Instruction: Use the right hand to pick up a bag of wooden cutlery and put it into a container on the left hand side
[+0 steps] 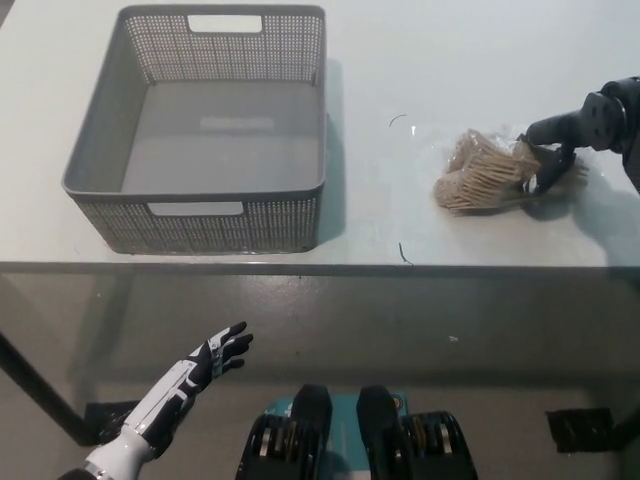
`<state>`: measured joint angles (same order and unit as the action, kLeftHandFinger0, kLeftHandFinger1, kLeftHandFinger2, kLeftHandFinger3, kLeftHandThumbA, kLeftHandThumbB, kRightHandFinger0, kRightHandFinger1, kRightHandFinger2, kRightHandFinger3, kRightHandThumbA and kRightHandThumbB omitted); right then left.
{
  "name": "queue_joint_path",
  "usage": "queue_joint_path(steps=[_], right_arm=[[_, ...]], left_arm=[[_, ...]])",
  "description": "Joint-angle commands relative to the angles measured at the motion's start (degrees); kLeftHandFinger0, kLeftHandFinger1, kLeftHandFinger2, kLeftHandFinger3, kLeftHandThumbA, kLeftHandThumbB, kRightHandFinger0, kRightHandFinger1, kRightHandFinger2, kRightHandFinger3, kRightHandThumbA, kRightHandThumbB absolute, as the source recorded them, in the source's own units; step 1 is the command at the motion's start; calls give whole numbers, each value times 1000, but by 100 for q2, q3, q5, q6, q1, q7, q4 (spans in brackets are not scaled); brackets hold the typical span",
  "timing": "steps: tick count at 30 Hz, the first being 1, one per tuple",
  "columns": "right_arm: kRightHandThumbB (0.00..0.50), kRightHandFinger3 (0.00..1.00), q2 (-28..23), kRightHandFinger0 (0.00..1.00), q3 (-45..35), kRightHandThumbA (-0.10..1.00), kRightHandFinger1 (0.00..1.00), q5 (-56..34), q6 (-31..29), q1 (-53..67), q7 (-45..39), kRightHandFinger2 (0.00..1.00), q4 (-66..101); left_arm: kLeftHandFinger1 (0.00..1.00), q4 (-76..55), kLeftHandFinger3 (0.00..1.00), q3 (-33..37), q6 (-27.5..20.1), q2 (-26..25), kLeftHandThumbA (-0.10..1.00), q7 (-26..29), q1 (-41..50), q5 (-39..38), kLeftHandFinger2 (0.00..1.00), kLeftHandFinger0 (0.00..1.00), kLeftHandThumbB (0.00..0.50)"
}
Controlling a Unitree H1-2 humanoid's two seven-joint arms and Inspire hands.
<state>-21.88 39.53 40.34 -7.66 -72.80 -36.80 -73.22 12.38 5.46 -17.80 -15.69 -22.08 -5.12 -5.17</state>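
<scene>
I see through one camera on my head, facing steeply down from well above the grey basket [250, 222], which fills the upper left; the front edge of the table [420, 60] runs just below it.

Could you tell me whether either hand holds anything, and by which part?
The right hand only touches the bag of wooden cutlery at its bunched right end. The left hand, at lower left, is open and empty.

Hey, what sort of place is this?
Probably a robot test bench, not a home kitchen: a plain white table, a grey mesh basket, and a bag of wooden cutlery.
</scene>
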Motion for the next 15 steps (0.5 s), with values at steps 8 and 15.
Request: queue_joint_path(steps=[8, 15], right_arm=[[500, 1000, 650, 1000, -337, 292, 1000, -259, -401, -155, 1339, 1000, -578], [218, 580, 750, 2, -338, -100, 159, -90, -617, -64, 3196, 491, -662]], left_arm=[[1000, 32, 1000, -62, -150, -100, 1000, -102, -192, -158, 1000, 1000, 462], [1000, 68, 1000, -48, -193, -99, 1000, -102, -257, -123, 1000, 1000, 455]])
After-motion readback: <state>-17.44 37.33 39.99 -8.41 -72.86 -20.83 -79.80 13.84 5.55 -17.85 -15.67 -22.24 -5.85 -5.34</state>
